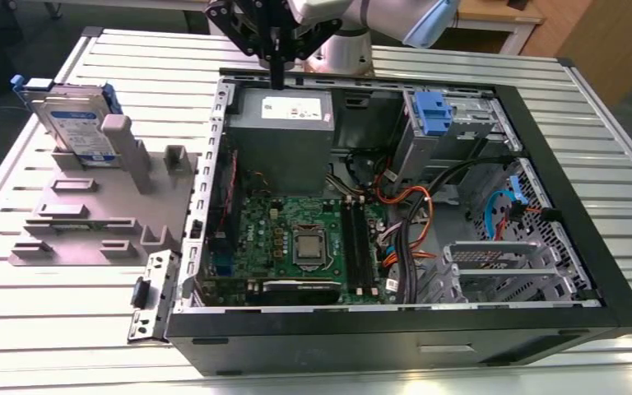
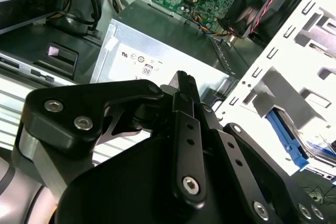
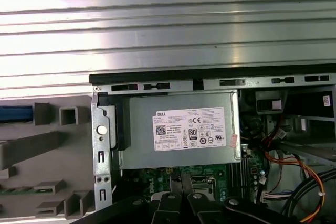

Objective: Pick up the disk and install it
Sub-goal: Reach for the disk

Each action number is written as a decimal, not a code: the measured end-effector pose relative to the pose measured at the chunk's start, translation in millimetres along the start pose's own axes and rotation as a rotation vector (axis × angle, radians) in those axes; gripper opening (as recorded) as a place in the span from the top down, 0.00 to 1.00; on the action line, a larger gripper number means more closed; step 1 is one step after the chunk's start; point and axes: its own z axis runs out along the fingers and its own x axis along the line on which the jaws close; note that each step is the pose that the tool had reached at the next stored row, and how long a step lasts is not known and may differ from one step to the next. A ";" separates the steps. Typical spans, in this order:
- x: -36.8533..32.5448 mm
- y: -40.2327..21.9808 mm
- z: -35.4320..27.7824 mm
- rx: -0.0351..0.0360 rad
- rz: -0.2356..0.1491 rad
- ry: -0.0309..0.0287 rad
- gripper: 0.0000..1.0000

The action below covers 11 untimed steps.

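Gripper (image 1: 279, 81), seemingly closed and empty, hangs well apart from the disk (image 1: 75, 125).

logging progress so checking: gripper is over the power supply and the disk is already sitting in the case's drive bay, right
Not quite. The gripper does hang above the power supply, but the disk is not in the drive bay: the exterior view shows it standing on edge in the grey holder outside the computer case, at that view's left.
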 end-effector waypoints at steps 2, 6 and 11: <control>0.4 0.0 0.0 0.0000 0.000 0.0001 0.89; 2.1 -0.2 0.1 0.0000 0.000 0.0004 0.89; 3.0 -0.2 0.1 0.0001 0.000 0.0005 0.89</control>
